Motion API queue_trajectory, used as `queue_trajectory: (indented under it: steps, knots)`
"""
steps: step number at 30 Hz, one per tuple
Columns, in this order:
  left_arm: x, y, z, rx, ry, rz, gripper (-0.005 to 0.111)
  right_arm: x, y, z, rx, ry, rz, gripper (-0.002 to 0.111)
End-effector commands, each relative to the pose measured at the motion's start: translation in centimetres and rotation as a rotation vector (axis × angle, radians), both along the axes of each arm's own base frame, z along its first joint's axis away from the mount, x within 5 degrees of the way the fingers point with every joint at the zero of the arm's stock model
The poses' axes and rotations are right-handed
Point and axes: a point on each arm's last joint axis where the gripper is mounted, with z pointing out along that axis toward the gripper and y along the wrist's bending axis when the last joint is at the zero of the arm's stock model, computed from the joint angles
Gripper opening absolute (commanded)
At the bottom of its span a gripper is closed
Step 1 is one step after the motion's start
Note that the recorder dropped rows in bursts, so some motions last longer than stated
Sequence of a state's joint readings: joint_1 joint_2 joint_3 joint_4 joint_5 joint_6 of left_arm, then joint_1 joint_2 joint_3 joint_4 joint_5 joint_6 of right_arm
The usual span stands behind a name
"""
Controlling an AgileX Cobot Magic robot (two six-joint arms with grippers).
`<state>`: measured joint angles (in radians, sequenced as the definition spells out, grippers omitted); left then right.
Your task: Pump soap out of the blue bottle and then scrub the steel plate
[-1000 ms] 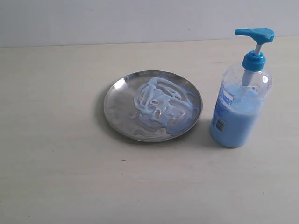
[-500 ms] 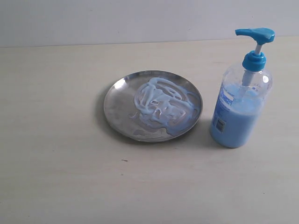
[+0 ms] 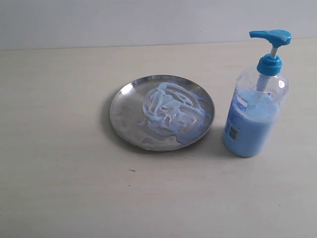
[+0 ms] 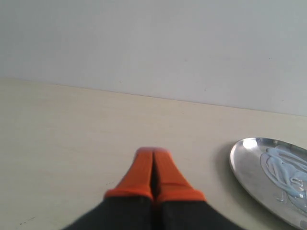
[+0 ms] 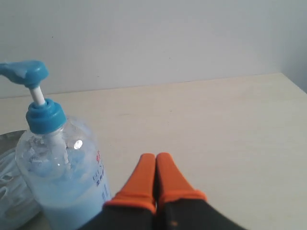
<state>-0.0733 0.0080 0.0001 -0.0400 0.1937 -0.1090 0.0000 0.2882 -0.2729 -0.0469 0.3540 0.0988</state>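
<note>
The steel plate (image 3: 124, 106) lies mid-table, smeared with pale blue swirls of soap (image 3: 171, 111). To its right stands the blue bottle (image 3: 255, 111), upright, pump head raised, light blue filling about two thirds up. No gripper shows in the exterior view. In the left wrist view my left gripper (image 4: 153, 152) is shut with nothing held, orange fingertips pressed together, and the steel plate (image 4: 247, 163) sits off to one side. In the right wrist view my right gripper (image 5: 155, 156) is shut and empty, close beside the blue bottle (image 5: 60, 177) without touching it.
A pale wooden table (image 3: 59, 173) carries everything, with a plain white wall (image 3: 124, 20) behind. The table's far right corner (image 5: 280, 76) shows in the right wrist view.
</note>
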Motion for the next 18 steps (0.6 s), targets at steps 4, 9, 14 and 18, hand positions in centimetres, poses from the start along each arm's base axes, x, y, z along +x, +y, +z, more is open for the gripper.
queue_trajectory:
  steps: [4,9,14,18]
  knots:
    - [-0.03,0.02,0.0,0.0,-0.001,0.004,0.0,0.47,0.0,1.03,-0.006,-0.007,0.001,0.0]
    - [-0.03,0.02,0.0,0.0,-0.001,0.004,0.0,0.47,0.02,1.03,0.01,-0.007,0.0,0.0]
    - [-0.03,0.02,0.0,0.0,-0.001,0.004,0.0,0.47,0.14,1.01,0.046,-0.005,0.002,0.0]
    - [-0.03,0.02,-0.07,0.001,0.006,0.004,0.0,0.46,0.32,0.99,0.108,-0.003,0.006,0.0]
